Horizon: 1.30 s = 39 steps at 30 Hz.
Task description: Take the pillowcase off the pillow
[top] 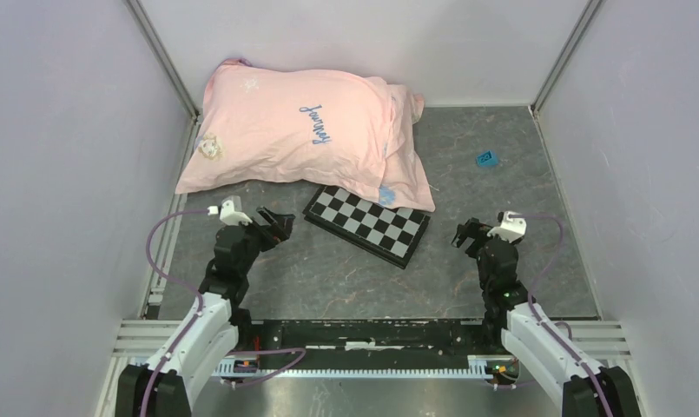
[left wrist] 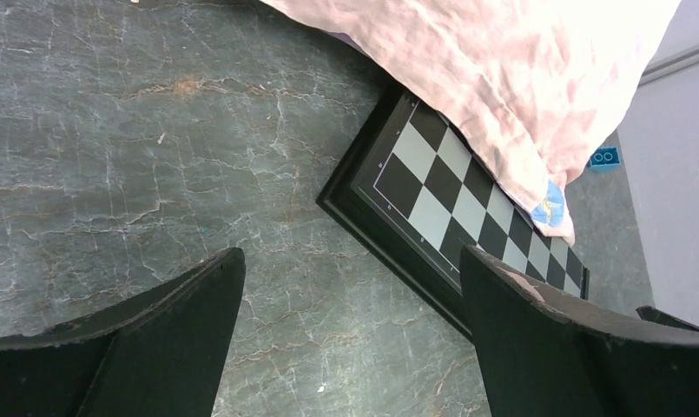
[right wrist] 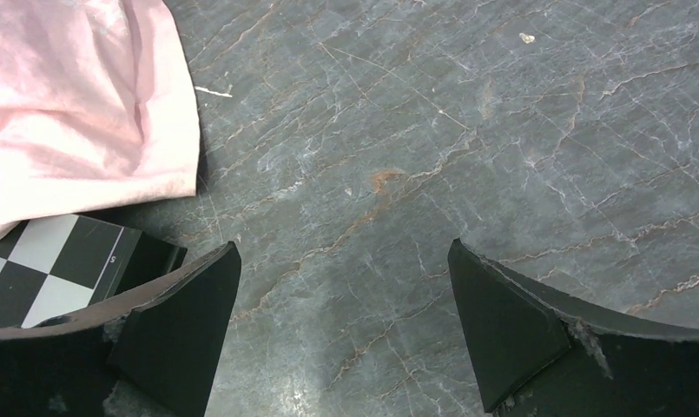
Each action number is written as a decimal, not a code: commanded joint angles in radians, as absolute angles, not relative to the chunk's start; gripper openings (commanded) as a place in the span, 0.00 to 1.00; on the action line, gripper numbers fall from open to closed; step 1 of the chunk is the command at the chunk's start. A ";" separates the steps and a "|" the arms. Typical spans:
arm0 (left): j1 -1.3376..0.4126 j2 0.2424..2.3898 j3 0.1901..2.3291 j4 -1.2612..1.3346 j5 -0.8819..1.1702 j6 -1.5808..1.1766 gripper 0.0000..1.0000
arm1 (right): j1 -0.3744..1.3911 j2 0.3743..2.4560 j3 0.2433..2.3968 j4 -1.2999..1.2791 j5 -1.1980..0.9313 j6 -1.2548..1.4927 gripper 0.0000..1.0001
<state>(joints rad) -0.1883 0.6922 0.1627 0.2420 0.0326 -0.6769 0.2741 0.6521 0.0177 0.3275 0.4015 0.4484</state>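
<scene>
The pale pink pillowcase (top: 285,130) with dark "Journey" lettering lies at the back left, stuffed full; the white pillow inside it is hidden. Its loose open end (top: 405,178) drapes over the far edge of the checkered board. The pillowcase also shows in the left wrist view (left wrist: 511,78) and in the right wrist view (right wrist: 76,104). My left gripper (top: 276,224) is open and empty, just near of the pillowcase's front edge. My right gripper (top: 467,234) is open and empty, right of the board. Both hang over bare table.
A black-and-white checkered board (top: 368,224) lies between the grippers, partly under the pillowcase's end. A small blue block (top: 487,158) sits at the back right. Pale walls close in the left, right and back of the grey marbled table (top: 493,130).
</scene>
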 commanded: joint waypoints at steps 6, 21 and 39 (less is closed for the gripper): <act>-0.191 0.693 0.167 0.292 0.073 -0.676 1.00 | 0.276 0.716 -0.032 0.410 0.356 0.394 0.98; -0.191 0.810 0.190 0.390 0.247 -0.657 1.00 | 0.277 1.028 0.282 0.466 -0.093 0.254 0.98; -0.194 0.845 0.188 0.441 0.314 -0.658 1.00 | 0.361 1.623 0.780 0.534 -0.185 0.191 0.90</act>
